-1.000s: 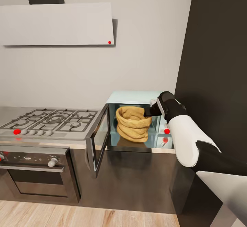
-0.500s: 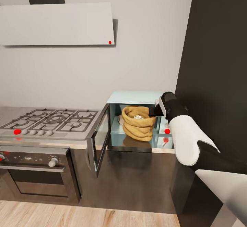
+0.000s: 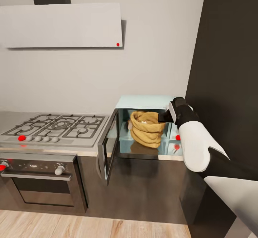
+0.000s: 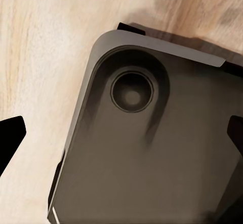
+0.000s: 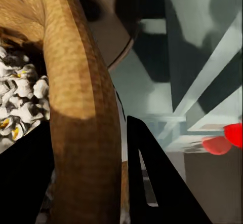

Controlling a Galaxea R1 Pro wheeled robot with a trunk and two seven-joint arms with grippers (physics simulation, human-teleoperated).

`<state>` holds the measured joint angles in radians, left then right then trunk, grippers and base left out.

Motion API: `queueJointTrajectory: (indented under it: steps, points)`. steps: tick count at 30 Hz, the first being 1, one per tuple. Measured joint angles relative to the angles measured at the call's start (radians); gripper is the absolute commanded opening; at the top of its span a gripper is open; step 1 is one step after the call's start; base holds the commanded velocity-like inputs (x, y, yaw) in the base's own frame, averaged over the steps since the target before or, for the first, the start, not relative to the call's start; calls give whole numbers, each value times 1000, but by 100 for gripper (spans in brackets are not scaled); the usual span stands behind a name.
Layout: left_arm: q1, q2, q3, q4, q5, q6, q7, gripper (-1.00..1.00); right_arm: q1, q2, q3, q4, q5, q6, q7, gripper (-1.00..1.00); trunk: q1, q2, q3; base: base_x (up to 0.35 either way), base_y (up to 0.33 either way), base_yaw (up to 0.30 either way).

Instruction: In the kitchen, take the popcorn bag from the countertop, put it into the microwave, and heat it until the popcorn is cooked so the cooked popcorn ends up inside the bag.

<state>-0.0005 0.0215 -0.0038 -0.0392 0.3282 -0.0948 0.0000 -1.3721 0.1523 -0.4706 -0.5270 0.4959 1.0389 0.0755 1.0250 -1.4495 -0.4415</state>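
The right gripper (image 3: pixel 164 117) pinches the popcorn bag (image 3: pixel 146 133) by its rim — likely to carry it upright — inside the open microwave (image 3: pixel 143 102); popcorn (image 5: pixel 20 102) shows within.

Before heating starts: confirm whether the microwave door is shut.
No: the microwave door stands swung open, with the popcorn bag visible inside.

Even, diffuse light over the kitchen; grey wall bright, no hard glare. Soft shadow falls right of the white hood (image 3: pixel 61 25). Tall dark cabinet (image 3: pixel 229 69) nearly featureless. Faint reflections in the microwave (image 3: pixel 145 128) glass. Render slightly soft and smeary at edges. Right wrist close-up: popcorn bag (image 5: pixel 76 97) rim shaded below, fingers (image 5: pixel 152 183) pure black silhouettes.
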Motion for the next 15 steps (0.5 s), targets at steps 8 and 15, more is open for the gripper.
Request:
queueJointTrajectory:
  steps: [8,15]
  points:
    - [0,0,0,0,-1,0,0,100,0,4,-7,-23,14,-2,-23,-100,0,0,0,0,0,0]
    - [-1,1,0,0,0,0,0,100,0,11,-7,-36,13,-1,-23,-100,0,0,0,14,12,0]
